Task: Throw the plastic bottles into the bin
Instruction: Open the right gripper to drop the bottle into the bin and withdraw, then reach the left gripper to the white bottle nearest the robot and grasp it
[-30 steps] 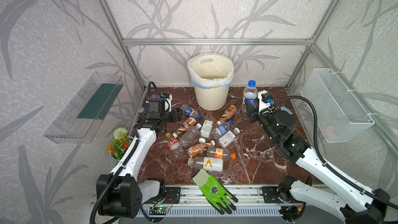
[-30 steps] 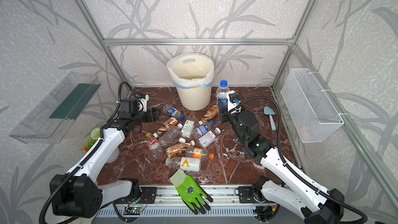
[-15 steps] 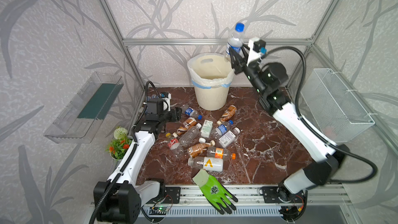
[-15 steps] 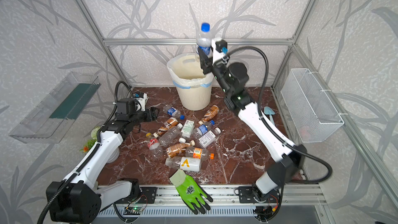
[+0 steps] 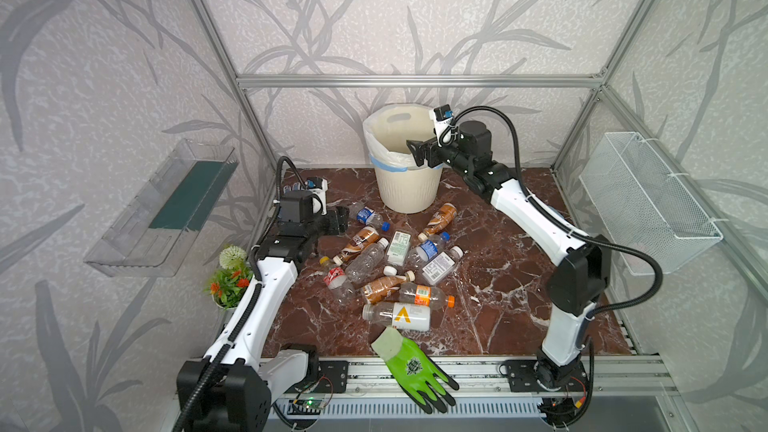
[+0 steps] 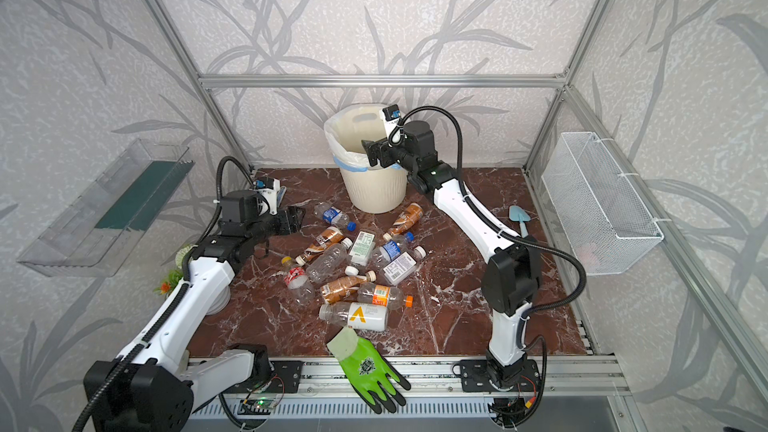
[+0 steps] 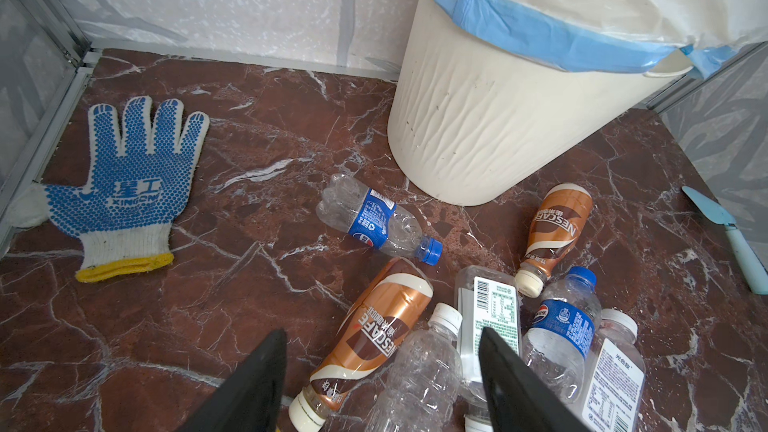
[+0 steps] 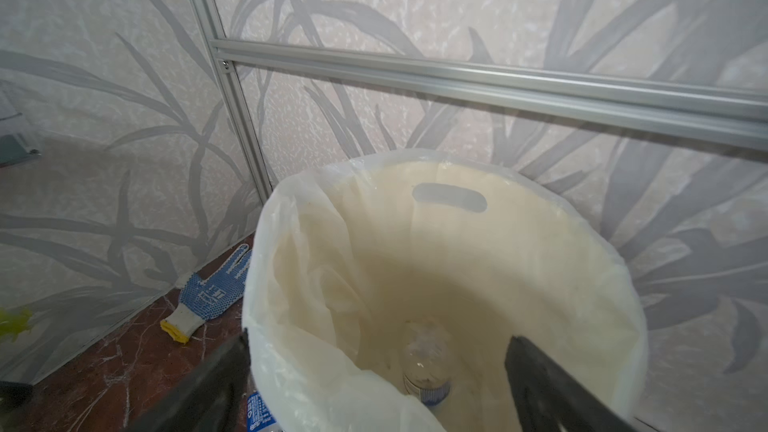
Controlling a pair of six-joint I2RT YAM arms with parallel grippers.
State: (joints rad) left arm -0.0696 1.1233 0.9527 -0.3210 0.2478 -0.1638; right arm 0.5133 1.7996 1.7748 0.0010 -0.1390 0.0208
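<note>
The bin (image 5: 409, 191) (image 6: 376, 193) stands at the back, cream and ribbed, lined with a white bag. My right gripper (image 5: 419, 152) (image 6: 373, 154) (image 8: 379, 338) hangs open over its near rim with nothing between the fingers. One clear bottle with a blue label (image 8: 424, 363) lies on the bin's floor. Several plastic bottles (image 5: 395, 259) (image 6: 353, 259) lie in a heap on the marble floor. My left gripper (image 5: 341, 220) (image 6: 293, 220) (image 7: 382, 331) is open above the heap's left edge, over a brown-labelled bottle (image 7: 374, 326). A blue-labelled bottle (image 7: 374, 218) lies just beyond it.
A green glove (image 5: 411, 363) lies at the front edge. A blue-dotted glove (image 7: 124, 189) lies in the back left corner and a light blue trowel (image 6: 517, 218) at the right. A wire-mesh basket (image 5: 648, 201) hangs on the right wall, a clear shelf (image 5: 166, 205) on the left. A potted plant (image 5: 228, 280) stands beside the left arm.
My right gripper carried a blue-capped bottle from the floor up above the bin, came down to the rim and opened. The bottle now lies in the bin. The left arm barely moved.
</note>
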